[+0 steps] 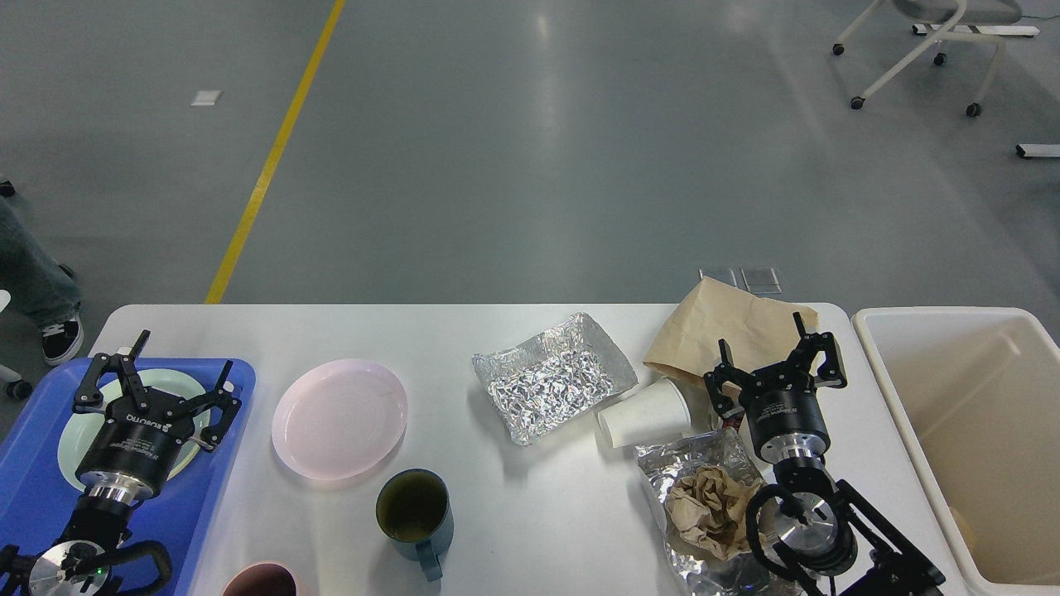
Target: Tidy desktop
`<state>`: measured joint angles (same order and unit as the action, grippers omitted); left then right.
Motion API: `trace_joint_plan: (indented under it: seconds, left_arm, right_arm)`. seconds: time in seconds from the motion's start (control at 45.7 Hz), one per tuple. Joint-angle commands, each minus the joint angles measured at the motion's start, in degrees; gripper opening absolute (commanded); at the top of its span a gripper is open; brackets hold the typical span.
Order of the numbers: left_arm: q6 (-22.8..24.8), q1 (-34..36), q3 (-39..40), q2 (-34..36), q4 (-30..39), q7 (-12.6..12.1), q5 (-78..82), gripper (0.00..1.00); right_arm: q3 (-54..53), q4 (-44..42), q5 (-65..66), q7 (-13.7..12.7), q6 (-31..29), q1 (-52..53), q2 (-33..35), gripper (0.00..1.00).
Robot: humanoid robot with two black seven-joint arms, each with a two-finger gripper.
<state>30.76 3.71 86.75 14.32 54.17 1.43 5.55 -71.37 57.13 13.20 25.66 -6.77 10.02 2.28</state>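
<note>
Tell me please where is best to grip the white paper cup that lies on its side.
Probably across its round body, from above: the paper cup lies on its side on the desktop, so its curved wall faces up. The open right gripper is nearest.

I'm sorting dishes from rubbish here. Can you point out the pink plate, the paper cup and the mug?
pink plate (339, 418), head view, its flat middle
paper cup (646, 413), head view, its side wall
mug (414, 507), head view, inside its mouth

White desktop (530, 530) carries blue tray (33, 488), pink plate (339, 418), mug (414, 513), foil tray (551, 385), paper cup (646, 414).
</note>
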Motion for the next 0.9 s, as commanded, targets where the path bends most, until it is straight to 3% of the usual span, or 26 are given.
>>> trace_joint_plan:
  seconds: [0.0,0.307,0.438,0.591,0.613,0.635,0.679,0.876]
  left_arm:
    - [-0.6,0.2,-0.1,1.2,0.0,0.1,0.4,0.97]
    - [-0.8,0.2,-0.2,6.1,-0.3,0.1,0.5,0.97]
    - [0.8,0.5,-5.2,15.3,-0.2,0.1,0.6,0.97]
    - [3.3,7.4,-24.1,31.6,-0.6,0.8,0.5,0.97]
    - [3.3,8.8,-27.7,33.8,-0.6,0.9,0.5,0.97]
    - [3.3,13.4,-36.2,38.6,-0.6,0.9,0.5,0.97]
    - [3.3,18.1,-43.6,42.1,-0.8,1.0,0.4,0.97]
    - [2.3,40.5,-76.0,47.4,-3.1,0.7,0.5,0.97]
  right_arm:
    - [0.0,0.0,0.1,0.0,0.0,0.0,0.0,1.0]
    - [0.0,0.0,0.0,0.0,0.0,0.0,0.0,1.0]
    - [0.0,0.0,0.0,0.0,0.0,0.0,0.0,1.0]
    - [0.0,0.0,0.0,0.0,0.0,0.0,0.0,1.0]
    - [0.0,0.0,0.0,0.0,0.0,0.0,0.0,1.0]
    - [0.0,0.0,0.1,0.0,0.0,0.0,0.0,1.0]
    - [0.0,0.0,0.0,0.0,0.0,0.0,0.0,1.0]
    - [0.0,0.0,0.1,0.0,0.0,0.0,0.0,1.0]
